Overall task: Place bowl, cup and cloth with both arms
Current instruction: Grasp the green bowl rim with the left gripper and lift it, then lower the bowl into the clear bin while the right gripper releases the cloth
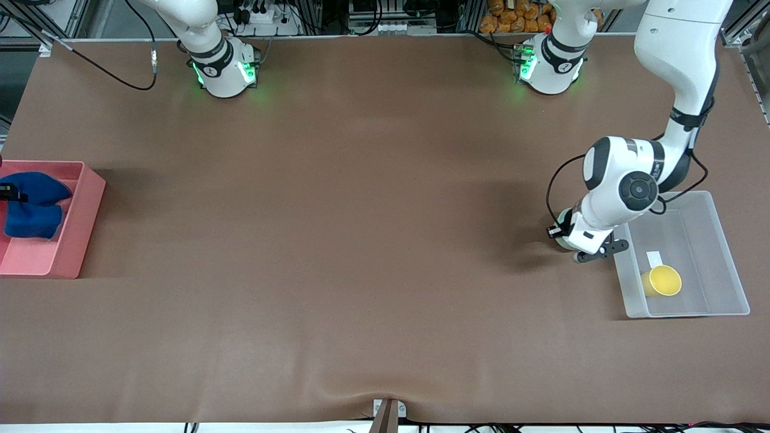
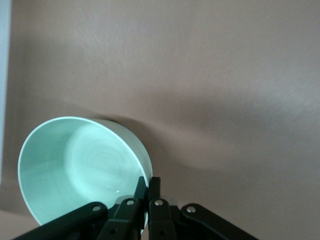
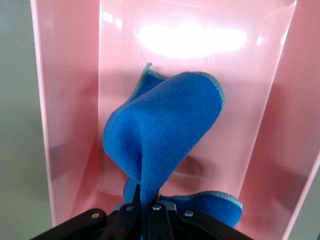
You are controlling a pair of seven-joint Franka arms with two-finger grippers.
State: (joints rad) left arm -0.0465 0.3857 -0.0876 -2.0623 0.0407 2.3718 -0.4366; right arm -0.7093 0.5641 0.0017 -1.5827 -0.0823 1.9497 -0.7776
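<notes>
Over the brown worktop (image 1: 361,240), the left gripper (image 2: 148,186) is at about four o'clock from the centre, just beside the clear plastic bin (image 1: 722,240) at the left arm's end. Its fingers (image 2: 154,187) are clenched on the rim of the mint-green bowl (image 2: 75,165), one inside the wall and one outside; the bowl is held above the worktop, just outside the bin's wall and mostly hidden under the wrist in the front view. The yellow cup (image 1: 663,280) stands upright inside the clear bin, in its nearer part, beside a small white label (image 1: 653,258). At about nine o'clock, at the right arm's end, the right gripper (image 3: 146,204) hangs over the pink tray (image 1: 78,228), fingers pinched tight on a fold of the blue cloth (image 3: 165,130). The cloth droops from the fingers, its lower folds resting in the tray.
</notes>
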